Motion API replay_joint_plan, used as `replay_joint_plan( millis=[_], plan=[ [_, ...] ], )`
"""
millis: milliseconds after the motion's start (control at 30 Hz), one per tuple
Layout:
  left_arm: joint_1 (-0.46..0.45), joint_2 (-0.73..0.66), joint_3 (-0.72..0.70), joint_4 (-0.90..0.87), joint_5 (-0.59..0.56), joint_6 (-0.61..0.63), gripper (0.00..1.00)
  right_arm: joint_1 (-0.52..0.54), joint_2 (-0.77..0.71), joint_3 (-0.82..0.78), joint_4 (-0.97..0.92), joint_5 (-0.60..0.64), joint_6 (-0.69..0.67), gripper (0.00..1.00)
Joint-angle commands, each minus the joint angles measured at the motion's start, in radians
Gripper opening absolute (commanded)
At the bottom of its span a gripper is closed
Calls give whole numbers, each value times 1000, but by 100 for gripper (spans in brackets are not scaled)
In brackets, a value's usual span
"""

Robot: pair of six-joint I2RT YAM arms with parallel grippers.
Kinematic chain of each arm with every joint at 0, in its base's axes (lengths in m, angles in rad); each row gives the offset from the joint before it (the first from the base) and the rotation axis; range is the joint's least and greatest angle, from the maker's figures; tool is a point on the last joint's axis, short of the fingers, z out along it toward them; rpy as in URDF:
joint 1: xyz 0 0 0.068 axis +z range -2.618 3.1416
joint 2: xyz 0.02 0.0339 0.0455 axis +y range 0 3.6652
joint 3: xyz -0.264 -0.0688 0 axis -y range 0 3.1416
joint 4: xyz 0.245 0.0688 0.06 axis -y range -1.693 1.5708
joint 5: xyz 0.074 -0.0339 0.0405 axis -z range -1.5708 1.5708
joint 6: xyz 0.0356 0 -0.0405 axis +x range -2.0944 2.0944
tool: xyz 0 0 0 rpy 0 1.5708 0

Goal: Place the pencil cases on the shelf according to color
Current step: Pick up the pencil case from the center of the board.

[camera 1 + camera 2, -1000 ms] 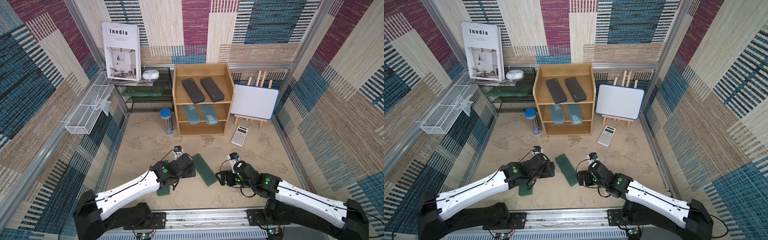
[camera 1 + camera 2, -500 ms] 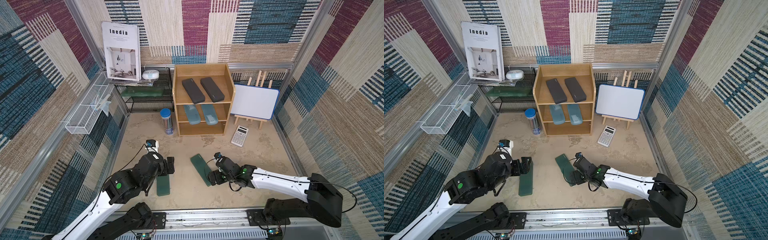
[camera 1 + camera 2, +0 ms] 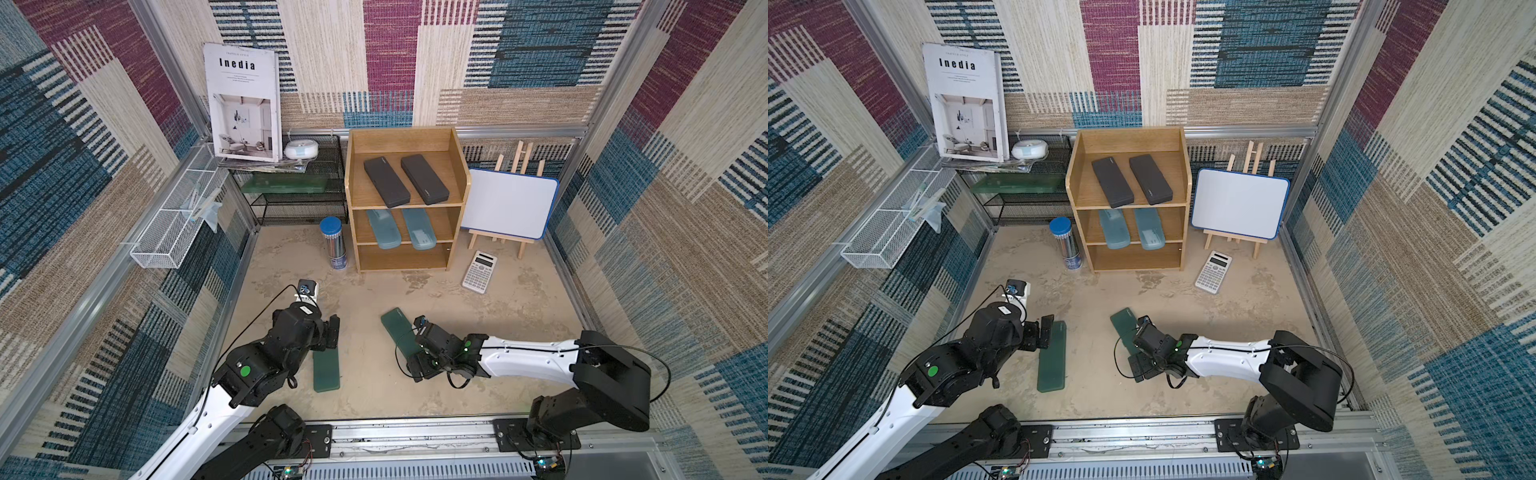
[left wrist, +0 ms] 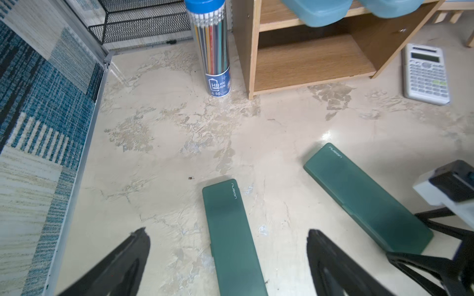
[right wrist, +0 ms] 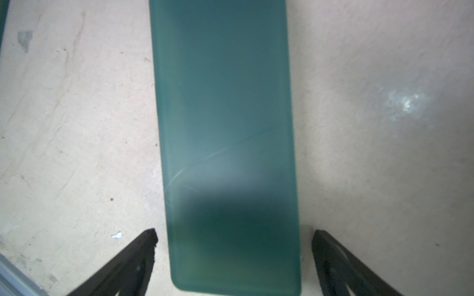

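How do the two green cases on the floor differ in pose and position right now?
Pose: the left green case lies nearly straight toward the back wall; the right green case lies slanted, far end leaning left.
Position: the right green case sits closer to the shelf; the left green case sits nearer the front rail.
Shared: both dark green, flat on the floor, each ungripped: the left one below the raised left gripper, the right one between the right gripper's open fingers.

White arm links (image 3: 523, 353), black joints (image 3: 611, 382) (green dots (image 3: 245, 370)), black base plates (image 3: 536, 434).
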Motion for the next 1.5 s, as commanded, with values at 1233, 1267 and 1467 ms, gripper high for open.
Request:
replay_joint_plan(
  millis=[1233, 1267, 1467],
  plan=[
    [328, 205, 7, 55, 302, 53, 99, 82, 25, -38, -4, 185, 100, 65],
    [328, 204, 7, 53, 302, 53, 99, 81, 3, -39, -13, 208, 116, 64],
    [329, 187, 10, 41, 273, 47, 100, 64, -110, -30, -27, 347, 164, 65]
  ],
)
